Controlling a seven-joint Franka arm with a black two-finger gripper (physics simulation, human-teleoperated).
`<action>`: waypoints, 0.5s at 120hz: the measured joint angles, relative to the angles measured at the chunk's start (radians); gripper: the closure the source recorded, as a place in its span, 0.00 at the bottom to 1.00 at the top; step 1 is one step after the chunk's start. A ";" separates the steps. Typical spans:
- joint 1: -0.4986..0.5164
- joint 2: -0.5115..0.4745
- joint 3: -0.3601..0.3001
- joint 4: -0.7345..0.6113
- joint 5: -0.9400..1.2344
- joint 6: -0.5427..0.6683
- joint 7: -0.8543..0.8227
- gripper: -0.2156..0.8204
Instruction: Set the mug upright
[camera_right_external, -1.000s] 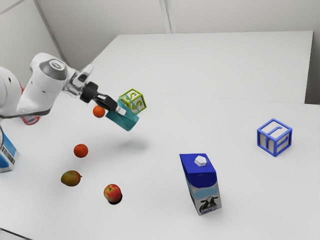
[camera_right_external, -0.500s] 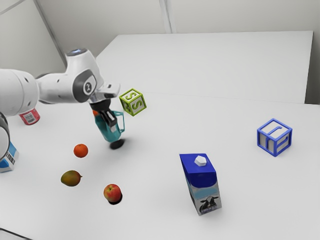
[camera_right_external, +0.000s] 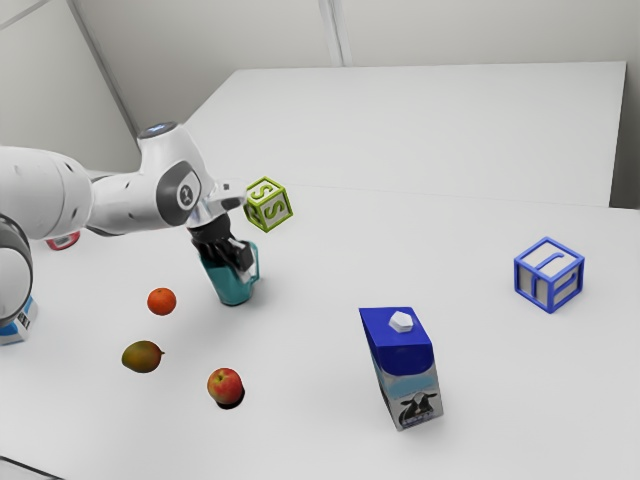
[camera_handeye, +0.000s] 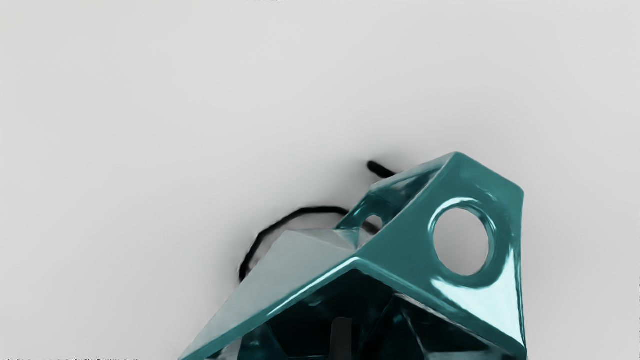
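The black gripper (camera_right_external: 242, 266) points down at the teal mug (camera_right_external: 232, 289), shut on its wall near the rim. The mug stands close to upright with its mouth up and its base at or very near the table; whether it touches is hard to tell. Its handle is on the side toward the exterior view's right. In the wrist view the gripper (camera_handeye: 341, 342) has one dark finger inside the open mouth of the mug (camera_handeye: 405, 250), while the other finger is hidden there.
A green letter block (camera_right_external: 268, 205) is close behind the mug. An orange (camera_right_external: 161, 301), a mango (camera_right_external: 142, 356) and an apple (camera_right_external: 225, 385) lie nearer the exterior camera. Toward the exterior view's right are a milk carton (camera_right_external: 405, 368) and a blue block (camera_right_external: 549, 274).
My hand has swung from sideways to pointing down, turning the mug from tilted to nearly upright. Since half a second ago, hand and mug have dropped toward the table.
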 joint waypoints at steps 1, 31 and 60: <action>0.000 0.000 0.000 0.000 0.000 0.000 -0.002 0.56; 0.001 -0.064 0.001 0.047 0.001 -0.020 -0.053 0.33; 0.010 -0.109 -0.012 0.396 0.049 -0.286 -0.087 0.26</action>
